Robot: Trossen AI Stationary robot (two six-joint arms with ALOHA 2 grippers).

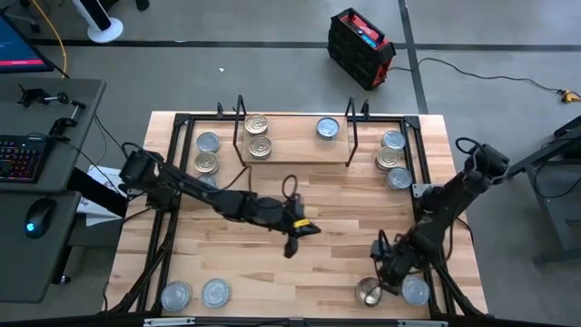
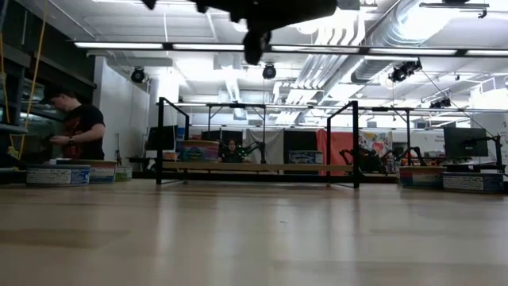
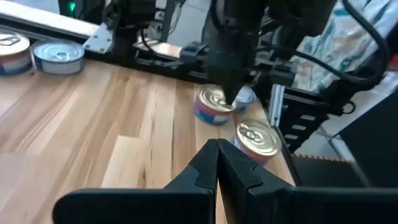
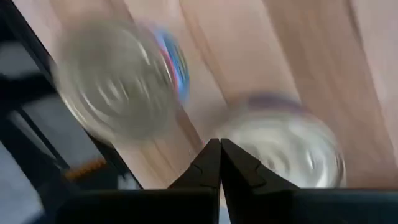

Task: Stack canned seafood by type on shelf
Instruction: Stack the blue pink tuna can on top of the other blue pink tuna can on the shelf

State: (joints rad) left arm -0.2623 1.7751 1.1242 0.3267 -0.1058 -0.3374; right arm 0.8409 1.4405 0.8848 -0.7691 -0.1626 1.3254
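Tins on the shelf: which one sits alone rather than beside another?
The silver-blue tin toward the right end of the shelf stands by itself; the two gold tins sit together near the left end.

A red-and-black case (image 1: 360, 46) sat on the grey floor at about one o'clock from the table (image 1: 300, 259). At nine o'clock stood a grey desk (image 1: 47, 182) carrying a keyboard (image 1: 18, 156) and a mouse (image 1: 37, 219). In the low view, a person in a dark shirt (image 2: 78, 127) stood at nine o'clock.
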